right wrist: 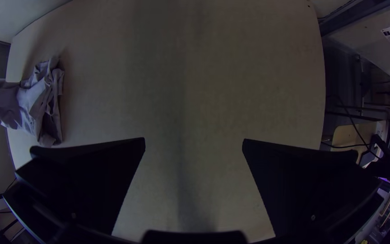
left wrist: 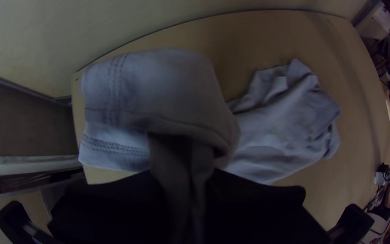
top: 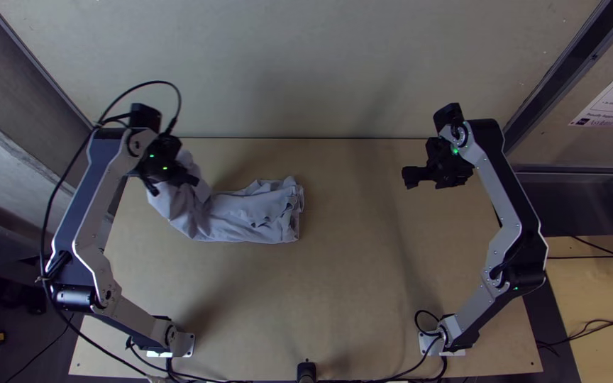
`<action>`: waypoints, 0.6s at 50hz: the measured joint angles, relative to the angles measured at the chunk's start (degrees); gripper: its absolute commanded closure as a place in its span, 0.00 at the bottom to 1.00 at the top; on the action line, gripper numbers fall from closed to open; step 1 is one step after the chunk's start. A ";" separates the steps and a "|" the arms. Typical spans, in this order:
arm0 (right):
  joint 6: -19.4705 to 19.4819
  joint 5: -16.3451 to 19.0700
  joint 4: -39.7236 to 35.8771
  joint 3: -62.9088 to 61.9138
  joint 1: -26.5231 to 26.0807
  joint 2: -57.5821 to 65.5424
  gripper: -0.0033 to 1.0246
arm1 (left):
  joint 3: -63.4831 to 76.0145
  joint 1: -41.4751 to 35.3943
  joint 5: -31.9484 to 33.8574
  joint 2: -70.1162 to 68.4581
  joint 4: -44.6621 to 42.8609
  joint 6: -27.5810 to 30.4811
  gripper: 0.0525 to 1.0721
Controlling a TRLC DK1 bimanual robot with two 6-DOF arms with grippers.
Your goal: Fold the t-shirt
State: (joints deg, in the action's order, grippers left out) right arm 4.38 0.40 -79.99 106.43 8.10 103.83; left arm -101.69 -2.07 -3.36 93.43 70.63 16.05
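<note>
In the top view the grey-blue t-shirt (top: pixel 253 213) lies bunched in a narrow strip on the left half of the table. Its left end rises to my left gripper (top: pixel 172 177). In the left wrist view my left gripper (left wrist: pixel 186 180) is shut on a pinched part of the t-shirt (left wrist: pixel 285 122), and a stitched hem hangs beside it. My right gripper (top: pixel 427 177) is over the table's right half, well apart from the cloth. The right wrist view has the right gripper (right wrist: pixel 194 140) open with nothing between its fingers, and the t-shirt (right wrist: pixel 37 99) far off.
The wooden table (top: pixel 349 284) shows bare wood between the cloth and the right arm. A pale wall panel (top: pixel 335 71) borders its far edge. Black cables (top: pixel 207 379) run along the near edge, where a small black post (top: pixel 306 371) stands.
</note>
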 measured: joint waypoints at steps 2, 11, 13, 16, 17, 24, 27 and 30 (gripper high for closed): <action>-0.02 0.00 0.02 -0.07 -0.11 -0.28 0.04 | -0.66 -1.68 -0.42 0.48 0.17 -1.11 0.97; -0.20 0.00 0.02 -1.18 -1.53 -1.99 0.04 | -4.33 -10.03 -1.97 4.11 0.96 -7.28 0.97; -0.22 0.00 0.13 -1.46 -1.88 -2.27 0.04 | -5.42 -11.58 -2.36 5.27 1.11 -8.66 0.97; -0.39 0.00 0.22 -1.99 -2.29 -2.62 0.04 | -6.82 -13.84 -3.96 6.86 1.31 -10.64 0.97; -0.39 0.00 0.24 -2.19 -2.40 -2.73 0.04 | -7.43 -14.56 -4.39 7.61 1.53 -11.32 0.97; -0.42 0.00 0.39 -3.67 -2.93 -3.48 0.04 | -9.77 -19.47 -7.10 11.65 2.01 -14.62 0.97; -0.42 0.00 0.42 -4.15 -2.99 -3.76 0.04 | -10.54 -21.29 -7.93 13.49 2.21 -15.65 0.97; -0.42 0.02 0.48 -4.37 -2.99 -3.96 0.04 | -11.02 -22.75 -8.13 15.30 2.25 -16.57 0.97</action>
State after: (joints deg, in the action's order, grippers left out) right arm 3.97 0.43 -79.50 102.06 5.10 99.88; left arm -112.71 -24.82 -11.49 108.73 72.88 -0.51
